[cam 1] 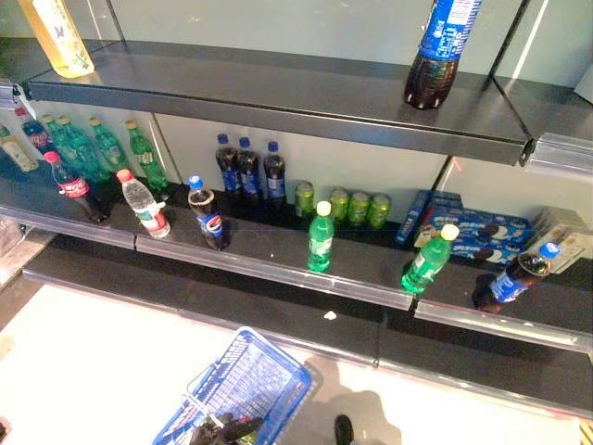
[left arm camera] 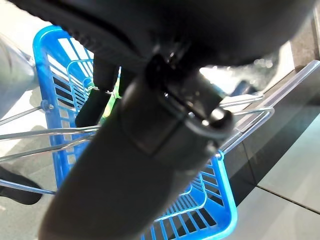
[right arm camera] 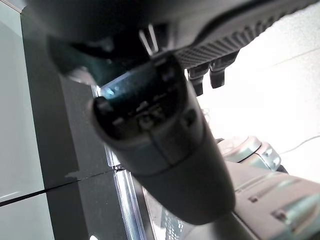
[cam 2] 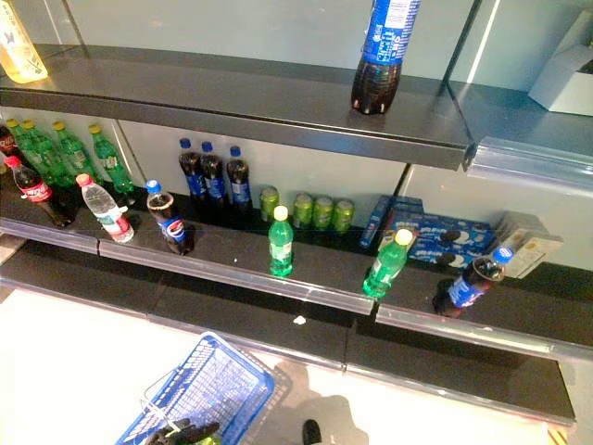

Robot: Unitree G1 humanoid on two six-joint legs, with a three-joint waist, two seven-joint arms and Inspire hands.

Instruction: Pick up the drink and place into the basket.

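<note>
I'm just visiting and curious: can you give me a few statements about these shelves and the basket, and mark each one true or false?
1. The blue basket is on the floor below the shelves. True.
2. Four green cans stand at the back of the middle shelf. True.
3. The top shelf holds only green bottles. False: it holds a dark cola bottle and a yellow drink bottle.
4. The basket is red. False: blue.
5. The left robot hand is at the basket. True.

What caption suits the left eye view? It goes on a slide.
Drink bottles line a dark shelf above a blue basket on the floor.
</note>
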